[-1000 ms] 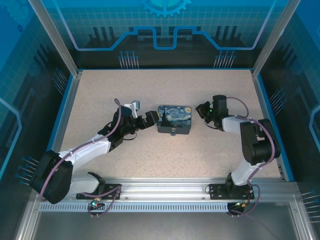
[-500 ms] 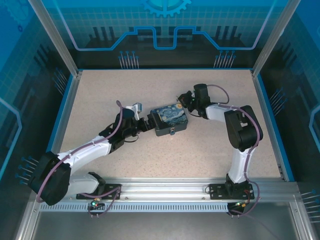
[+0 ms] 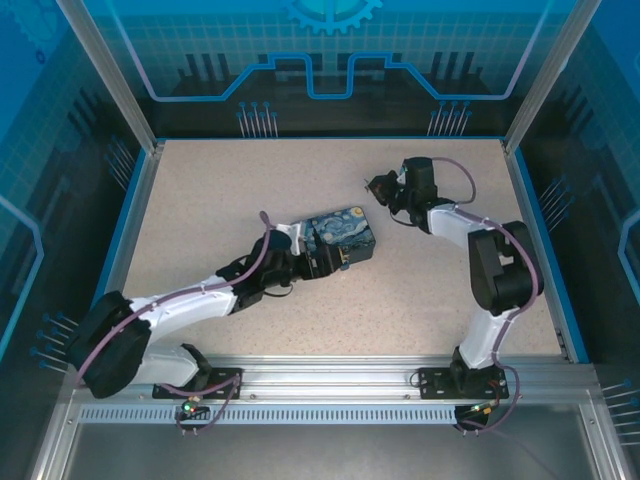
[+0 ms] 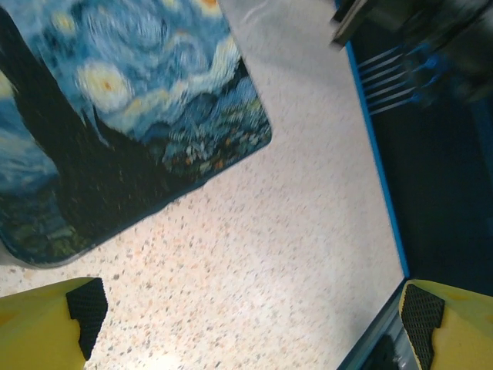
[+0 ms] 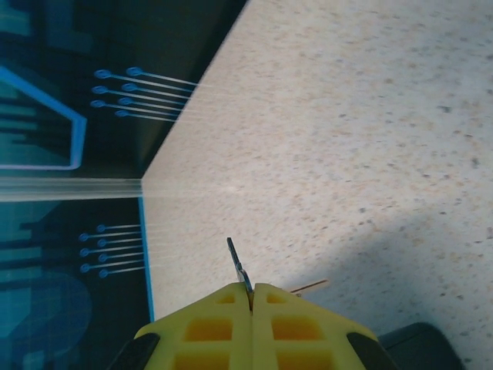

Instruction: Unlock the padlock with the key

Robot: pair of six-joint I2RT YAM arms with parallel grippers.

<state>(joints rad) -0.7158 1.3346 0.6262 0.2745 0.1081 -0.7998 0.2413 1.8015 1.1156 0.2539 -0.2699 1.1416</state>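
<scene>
Box with the padlock lies skewed mid table [image 3: 200,180], just ahead of the left gripper [image 4: 253,312], whose fingers stand wide apart. Right gripper [image 5: 252,289] is pinched tight on the key [image 5: 239,267], near the box's far-right corner, not touching.

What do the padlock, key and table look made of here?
The padlock is the small thing on the front of a hard box with a smooth printed night-sky top and dark sides; plastic or coated metal, I can't tell which. The key is a thin dark blade with a slight glint, probably metal. The table is matte speckled beige, perhaps stone-look laminate.
</scene>
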